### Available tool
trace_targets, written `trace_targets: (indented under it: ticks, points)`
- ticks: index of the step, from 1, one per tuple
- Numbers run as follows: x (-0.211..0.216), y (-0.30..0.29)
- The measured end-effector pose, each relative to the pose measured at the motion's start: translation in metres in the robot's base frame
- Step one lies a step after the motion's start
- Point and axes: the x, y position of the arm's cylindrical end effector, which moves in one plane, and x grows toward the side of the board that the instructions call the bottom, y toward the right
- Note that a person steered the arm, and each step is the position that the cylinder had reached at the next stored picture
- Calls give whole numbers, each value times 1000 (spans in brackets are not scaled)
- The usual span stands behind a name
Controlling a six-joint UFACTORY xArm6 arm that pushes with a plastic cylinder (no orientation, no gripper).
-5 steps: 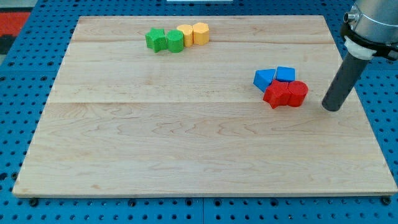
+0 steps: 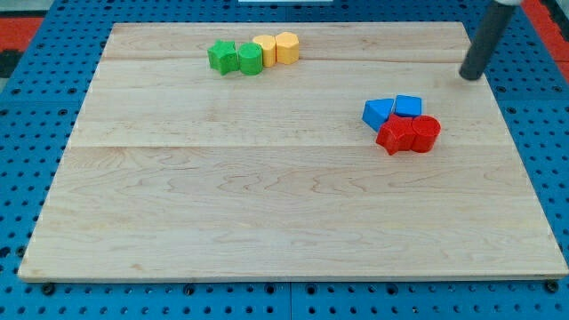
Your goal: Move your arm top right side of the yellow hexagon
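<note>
The yellow hexagon (image 2: 286,47) stands near the view's top, at the right end of a row with another yellow block (image 2: 265,49), a green round block (image 2: 251,60) and a green star (image 2: 222,56). My tip (image 2: 470,76) rests on the board near its right edge, far to the right of the yellow hexagon and slightly lower. It is above and to the right of the blue and red cluster.
Two blue blocks (image 2: 379,112) (image 2: 408,106) and two red blocks (image 2: 396,136) (image 2: 425,133) sit bunched at the view's right. The wooden board (image 2: 267,196) lies on a blue pegboard surface (image 2: 18,133).
My tip has moved toward the view's top along the board's right side, from beside the red blocks to above the blue blocks. No block has moved.
</note>
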Motion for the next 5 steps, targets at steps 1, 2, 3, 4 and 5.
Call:
trace_targets:
  ticks: [1, 2, 3, 4, 5]
  points:
    - [-22, -31]
    - [-68, -76]
    - [-97, -128]
    - [-98, -169]
    - [-97, -239]
